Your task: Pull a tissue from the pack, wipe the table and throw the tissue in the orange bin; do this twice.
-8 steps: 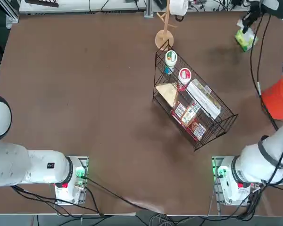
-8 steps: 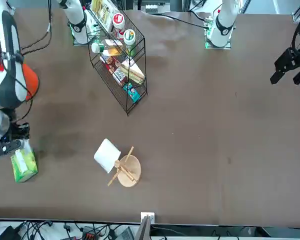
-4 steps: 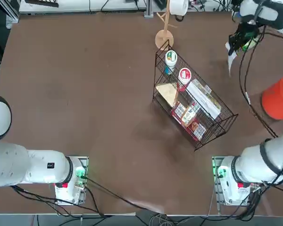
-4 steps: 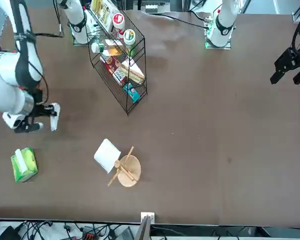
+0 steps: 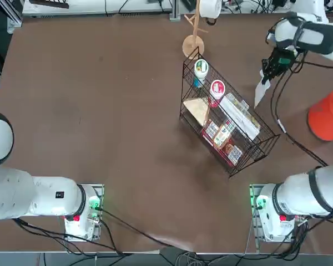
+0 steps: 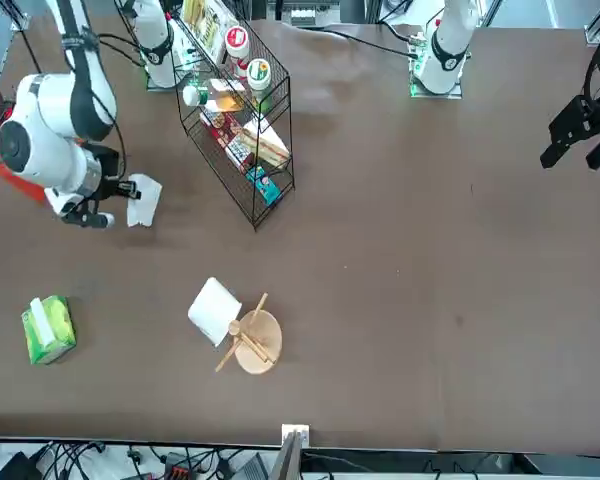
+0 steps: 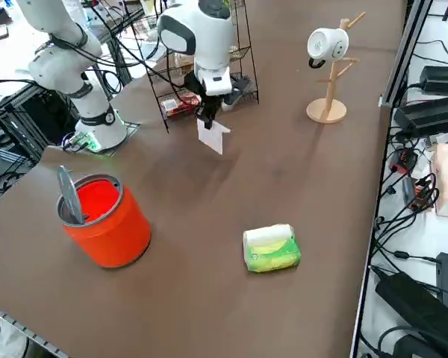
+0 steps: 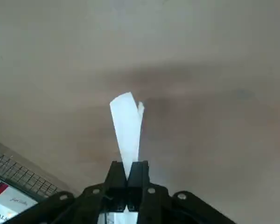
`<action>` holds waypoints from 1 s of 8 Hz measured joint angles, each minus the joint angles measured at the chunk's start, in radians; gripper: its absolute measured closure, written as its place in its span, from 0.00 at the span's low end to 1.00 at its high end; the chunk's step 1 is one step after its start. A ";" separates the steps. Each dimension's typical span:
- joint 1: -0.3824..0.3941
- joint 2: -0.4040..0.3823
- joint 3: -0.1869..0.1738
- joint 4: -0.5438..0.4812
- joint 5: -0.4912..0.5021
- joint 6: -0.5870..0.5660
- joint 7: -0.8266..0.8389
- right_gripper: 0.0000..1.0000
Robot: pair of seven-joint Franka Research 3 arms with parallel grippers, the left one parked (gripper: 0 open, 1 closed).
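Above the table (image 7: pixel 201 298), perhaps, 1 tissue (image 7: pixel 213 137) hangs below the tool (image 7: pixel 207 119).

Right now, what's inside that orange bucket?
Looking into the orange bucket from the side, you see its bright red-orange inner wall and a grey lid tilted up at the rim. The bottom is hidden by the near wall and lid, so I can't tell what lies there.

matt brown tabletop (image 5: pixel 139 111), blk wire basket (image 5: pixel 233 119), paper tissue (image 7: pixel 213 136), smooth orange plastic-look bin (image 7: pixel 113 224)

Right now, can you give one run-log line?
right gripper: shut on white paper tissue | above brown matte table | wiping: not visible
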 joint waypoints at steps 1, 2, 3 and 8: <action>0.031 -0.007 0.001 -0.048 0.000 0.033 0.058 0.98; 0.059 -0.007 0.001 -0.094 0.001 0.082 0.110 0.98; 0.086 -0.005 0.001 -0.130 0.001 0.130 0.171 0.98; 0.248 0.118 0.003 -0.159 0.001 0.287 0.488 0.98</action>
